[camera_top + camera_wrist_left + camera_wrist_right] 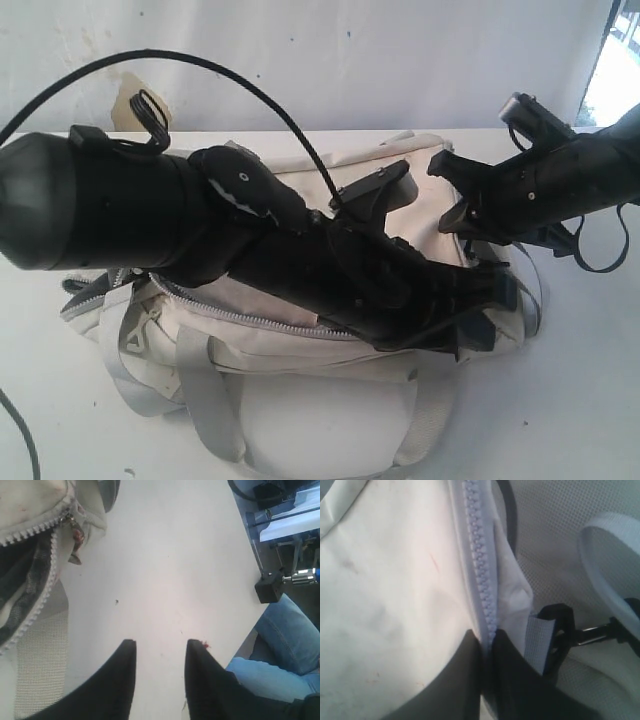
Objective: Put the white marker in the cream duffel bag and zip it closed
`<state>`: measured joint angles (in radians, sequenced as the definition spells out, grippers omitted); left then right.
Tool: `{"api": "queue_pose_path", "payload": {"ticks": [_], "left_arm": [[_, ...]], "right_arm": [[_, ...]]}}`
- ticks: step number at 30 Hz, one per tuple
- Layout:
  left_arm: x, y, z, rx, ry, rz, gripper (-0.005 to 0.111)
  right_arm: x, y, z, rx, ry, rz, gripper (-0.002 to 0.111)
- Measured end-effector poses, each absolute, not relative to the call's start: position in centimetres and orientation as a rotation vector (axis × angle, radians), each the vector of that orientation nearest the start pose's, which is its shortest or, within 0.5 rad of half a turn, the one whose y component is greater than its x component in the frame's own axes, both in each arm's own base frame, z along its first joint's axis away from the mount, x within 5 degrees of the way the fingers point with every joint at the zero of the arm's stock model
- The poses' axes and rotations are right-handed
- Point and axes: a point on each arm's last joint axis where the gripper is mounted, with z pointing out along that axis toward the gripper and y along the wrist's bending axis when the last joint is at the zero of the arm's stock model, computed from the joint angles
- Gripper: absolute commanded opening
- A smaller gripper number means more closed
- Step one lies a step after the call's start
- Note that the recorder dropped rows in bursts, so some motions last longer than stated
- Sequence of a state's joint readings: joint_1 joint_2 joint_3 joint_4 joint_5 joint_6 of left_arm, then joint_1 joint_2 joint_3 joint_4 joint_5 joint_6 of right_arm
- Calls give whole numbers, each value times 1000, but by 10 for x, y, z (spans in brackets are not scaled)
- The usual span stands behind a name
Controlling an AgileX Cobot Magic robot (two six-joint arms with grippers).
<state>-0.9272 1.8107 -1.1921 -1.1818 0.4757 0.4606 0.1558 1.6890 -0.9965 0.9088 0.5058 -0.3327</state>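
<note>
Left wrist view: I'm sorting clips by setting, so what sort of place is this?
Probably a robotics lab or workshop: a white table, metal equipment beyond its edge, and a person in jeans beside it.

No lettering can be read on the cream duffel bag (pixel 330 400) or elsewhere.

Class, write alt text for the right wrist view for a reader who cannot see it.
The right gripper pinches shut on the zipper of a grubby cream bag. A grey strap with a black buckle lies beside it.
</note>
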Motion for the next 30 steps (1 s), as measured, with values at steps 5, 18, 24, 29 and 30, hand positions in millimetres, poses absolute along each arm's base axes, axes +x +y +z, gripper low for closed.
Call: {"api": "queue_pose_path", "payload": {"ticks": [5, 18, 24, 29, 30], "left_arm": [[201, -344, 225, 626, 2465, -1176, 34], [196, -364, 191, 647, 2411, -1001, 34], [207, -365, 179, 520, 2403, -934, 34], [204, -366, 179, 414, 2469, -1011, 34], [202, -366, 179, 418, 2480, -1023, 34]], "right_arm": [[331, 87, 207, 287, 2552, 757, 0], [330, 88, 206, 282, 2561, 766, 0], [328, 89, 206, 216, 2578, 771, 0], [327, 89, 206, 200, 2585, 775, 0], [327, 89, 206, 204, 2585, 777, 0]]}}
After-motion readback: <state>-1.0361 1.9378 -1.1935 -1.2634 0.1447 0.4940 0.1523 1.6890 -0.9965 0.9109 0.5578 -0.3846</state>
